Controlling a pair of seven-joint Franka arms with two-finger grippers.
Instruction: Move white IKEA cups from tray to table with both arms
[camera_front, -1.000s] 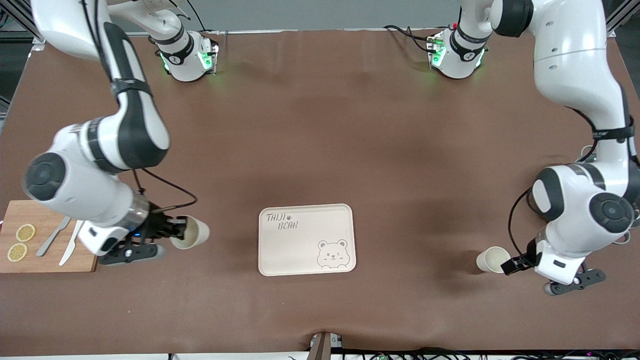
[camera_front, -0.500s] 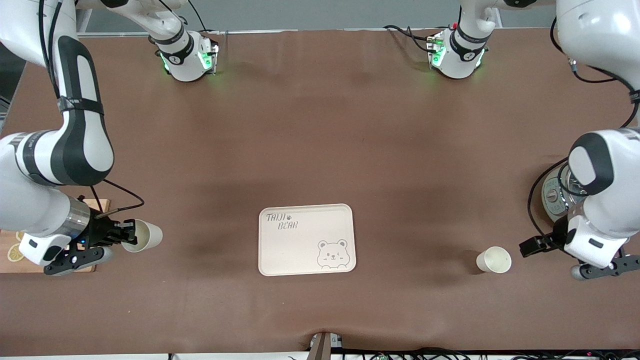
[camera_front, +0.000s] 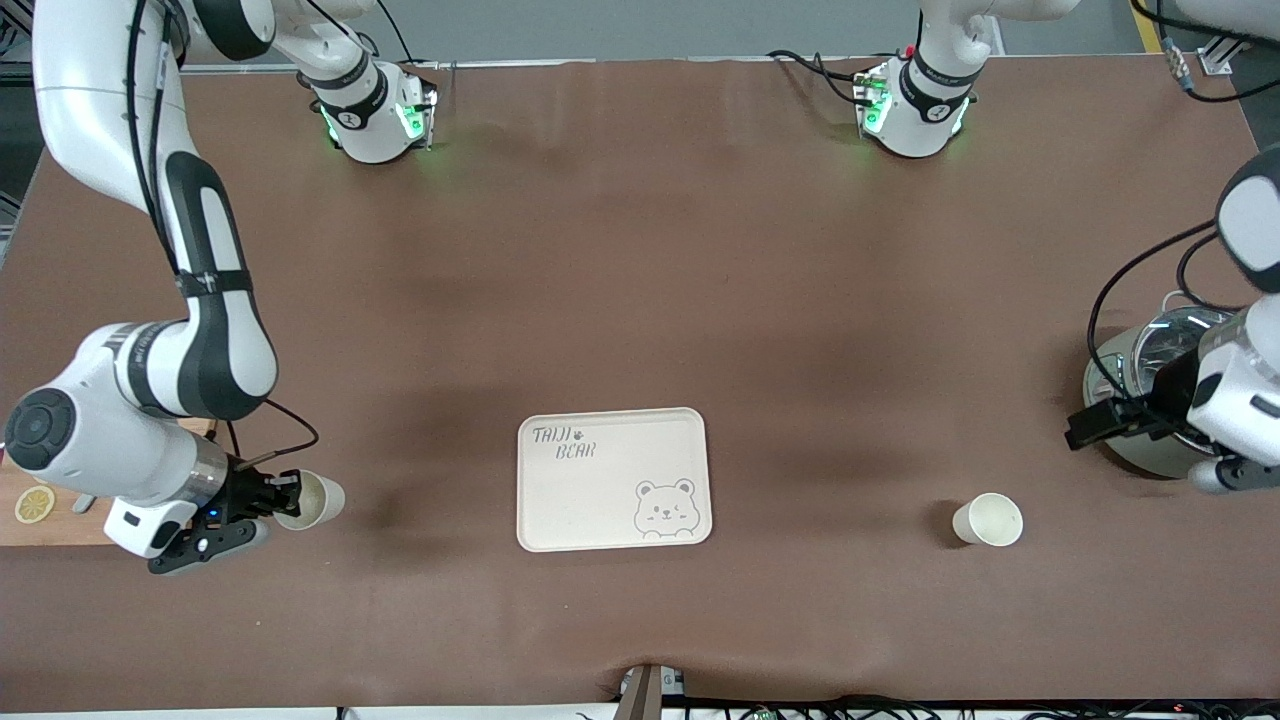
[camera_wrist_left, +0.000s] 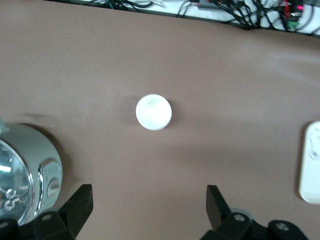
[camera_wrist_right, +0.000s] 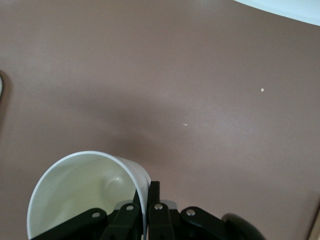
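One white IKEA cup stands upright on the brown table toward the left arm's end; it also shows in the left wrist view. My left gripper is open and empty, apart from that cup, over the table beside the steel pot; its fingers stand wide apart. My right gripper is shut on the rim of the second white cup, held tilted over the table between the cutting board and the bear tray. In the right wrist view the fingers pinch the cup's wall.
The steel pot with glass lid stands at the left arm's end, under the left wrist. A wooden cutting board with a lemon slice lies at the right arm's end. The tray corner shows in the left wrist view.
The left gripper has drawn away from the standing cup toward the pot. The right gripper has carried its cup away from the tray toward the cutting board.
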